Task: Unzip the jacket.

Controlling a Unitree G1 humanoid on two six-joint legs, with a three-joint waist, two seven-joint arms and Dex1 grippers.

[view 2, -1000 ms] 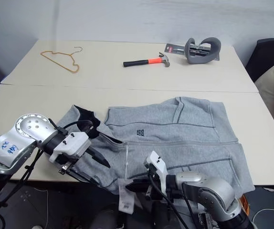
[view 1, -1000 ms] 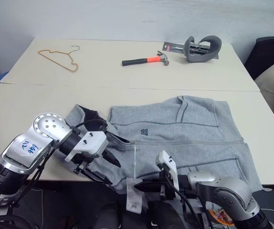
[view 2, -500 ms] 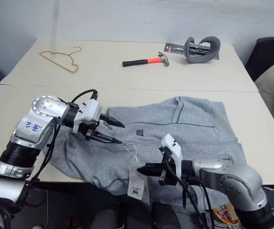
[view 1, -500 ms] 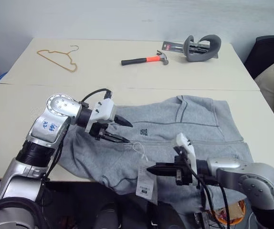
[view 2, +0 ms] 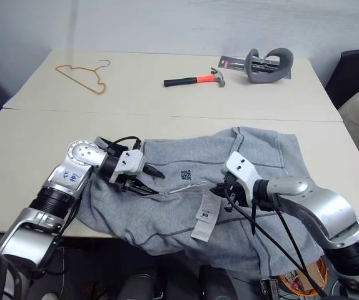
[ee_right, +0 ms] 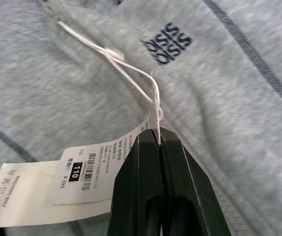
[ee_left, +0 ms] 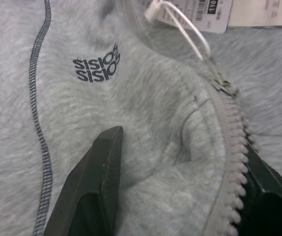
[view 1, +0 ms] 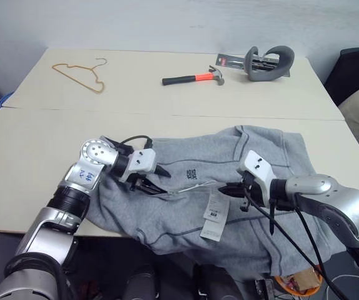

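On the near table, at about 6 o'clock in the head views, the jacket [view 1: 242, 181] lies flat with its collar end toward 9 o'clock and its near side hanging off the front edge. Your left gripper [view 1: 151, 179] sits at the collar with fingers spread, fleece and the top of the zipper [ee_left: 227, 147] bunched between them; whether the pads actually bite the cloth cannot be told. Your right gripper [ee_right: 159, 140] has its fingers pressed together, pinching the card of the hang tag [view 2: 206, 211] by its string, which runs taut toward the zip pull [ee_left: 224, 87]. Step in hand, by my reading: anchoring the collar and drawing the slider by the tag string. The next move calls for a firm left hold on the collar, then a steady right pull toward 3 o'clock along the zip line, kept low so the thin string doesn't snap or slip. Against a second ago: both arms were down at the table's front edge near 6 o'clock, tag dangling below; now the left has come up onto the collar, the right has lifted the tag onto the chest, and the jacket front is rumpled. Hammer [view 1: 192, 79] and wire hanger [view 1: 79, 75] lie on the far table, well apart.
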